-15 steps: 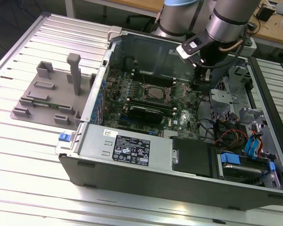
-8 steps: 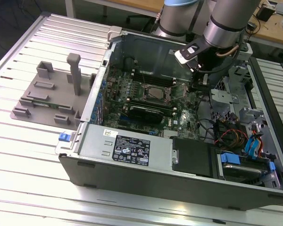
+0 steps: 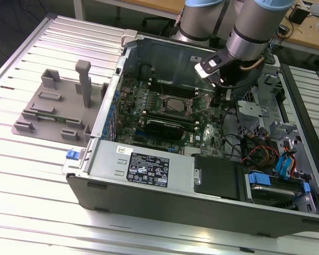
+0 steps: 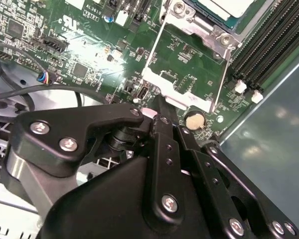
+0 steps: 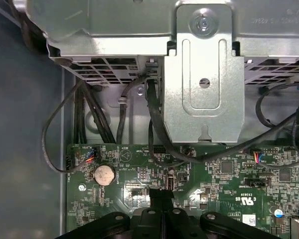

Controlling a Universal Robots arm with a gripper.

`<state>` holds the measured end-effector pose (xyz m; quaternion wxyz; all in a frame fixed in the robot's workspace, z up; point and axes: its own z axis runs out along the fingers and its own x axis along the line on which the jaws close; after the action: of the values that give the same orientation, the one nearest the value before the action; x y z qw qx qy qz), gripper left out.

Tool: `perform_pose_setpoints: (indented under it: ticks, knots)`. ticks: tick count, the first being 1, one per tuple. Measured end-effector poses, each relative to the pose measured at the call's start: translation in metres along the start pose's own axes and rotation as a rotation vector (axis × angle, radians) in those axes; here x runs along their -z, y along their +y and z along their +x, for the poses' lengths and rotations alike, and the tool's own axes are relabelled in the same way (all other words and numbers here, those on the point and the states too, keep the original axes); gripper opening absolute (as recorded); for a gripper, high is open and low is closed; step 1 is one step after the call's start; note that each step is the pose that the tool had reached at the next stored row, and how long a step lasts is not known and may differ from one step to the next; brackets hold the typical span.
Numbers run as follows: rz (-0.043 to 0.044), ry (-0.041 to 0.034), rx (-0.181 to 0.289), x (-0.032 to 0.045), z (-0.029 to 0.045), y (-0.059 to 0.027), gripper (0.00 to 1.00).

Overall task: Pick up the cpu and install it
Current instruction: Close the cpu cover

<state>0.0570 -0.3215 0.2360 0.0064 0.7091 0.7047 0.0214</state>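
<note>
The cpu (image 4: 228, 7), a shiny silver plate with a thin pale rim, lies in the motherboard socket (image 3: 176, 104) inside the open computer case. The socket's metal load frame (image 4: 185, 67) is swung open and lies flat on the green board beside the socket. My gripper (image 4: 159, 105) is shut with nothing between its black fingers. Its tip hovers close to the free edge of that open frame, apart from the cpu. In the exterior view the gripper (image 3: 219, 99) hangs just to the right of the socket. The first wrist view has the fingers (image 5: 160, 198) pressed together over the board.
A coin battery (image 4: 194, 121) sits on the board close to the fingertips. Memory slots (image 4: 269, 45) run beside the socket. A metal drive cage (image 5: 204, 74) and black cables (image 5: 154, 124) crowd one side. A grey fixture tray (image 3: 58, 109) lies outside the case, on the exterior view's left.
</note>
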Motion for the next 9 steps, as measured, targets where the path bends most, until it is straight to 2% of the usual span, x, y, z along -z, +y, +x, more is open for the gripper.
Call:
perform_pose_setpoints:
  ticks: [6,7,9]
  knots:
    - [0.0002,-0.0007,0.0,-0.0023,-0.0001,-0.0002,0.11]
    - [-0.0001,-0.0006,0.0,-0.0022,0.0002,-0.004,0.11]
    - [-0.0009,-0.0007,0.0,-0.0019,0.0004,-0.0062,0.11]
